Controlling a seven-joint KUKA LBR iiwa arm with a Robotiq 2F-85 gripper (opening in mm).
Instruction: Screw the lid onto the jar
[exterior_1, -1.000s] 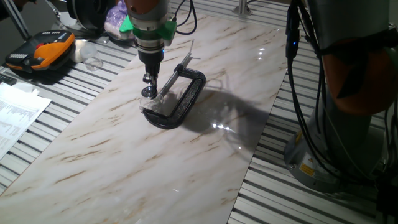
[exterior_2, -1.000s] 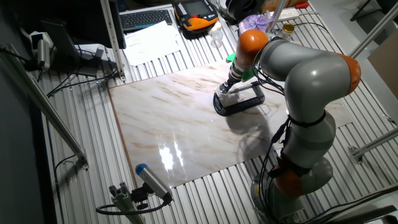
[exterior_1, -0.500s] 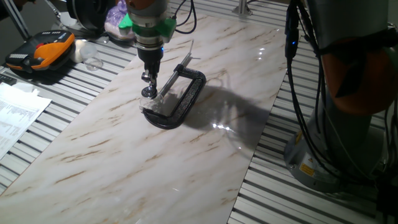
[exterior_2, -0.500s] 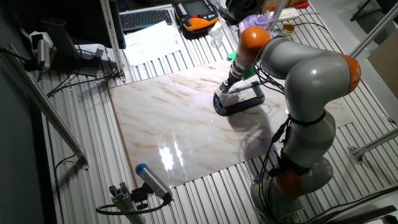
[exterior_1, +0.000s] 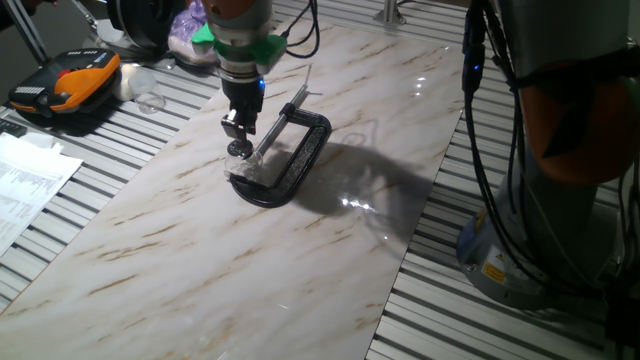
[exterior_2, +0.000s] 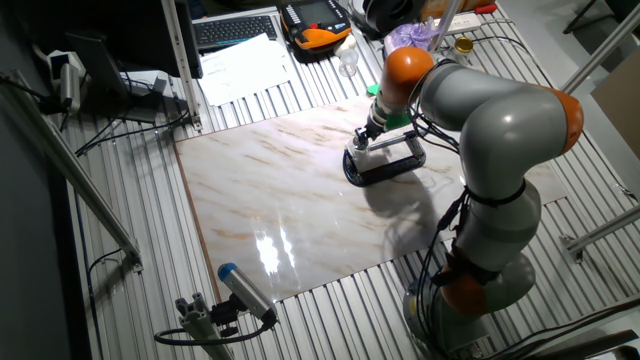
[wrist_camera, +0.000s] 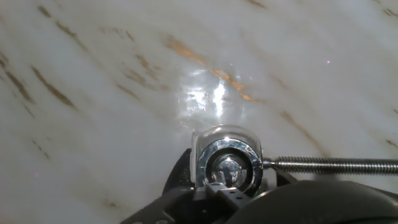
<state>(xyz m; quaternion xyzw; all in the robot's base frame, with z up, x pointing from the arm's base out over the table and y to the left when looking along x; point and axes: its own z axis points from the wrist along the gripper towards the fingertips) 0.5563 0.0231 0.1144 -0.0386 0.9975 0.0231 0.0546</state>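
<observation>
My gripper (exterior_1: 238, 124) hangs directly above the jar (exterior_1: 240, 160), fingers pointing straight down. The jar stands upright on the marble tabletop (exterior_1: 200, 260), held in the mouth of the black C-clamp (exterior_1: 290, 160), whose threaded steel screw rod (wrist_camera: 336, 165) runs in from the side and appears to press against the jar wall. In the hand view the lid (wrist_camera: 229, 163) sits on top of the jar as a shiny ring with a darker centre, looking level and centred on the clear rim. My fingertips sit just above the lid; I cannot tell whether they touch it or grip anything, and the fixed views are too small to show how far apart the jaws stand. Judgement: the lid is placed on the mouth, but whether the thread is engaged, or how far it is turned down, cannot be read. Risks from here: if I close off-centre, the pinch could tilt the lid and cross-thread it. If I twist with too little grip, the smooth metal rim may slip under the pads and nothing tightens. If I twist too hard, the jar could rotate or skid out of the clamp, since only the rod tip holds it. Pushing down unevenly could tip the jar against the clamp frame.
</observation>
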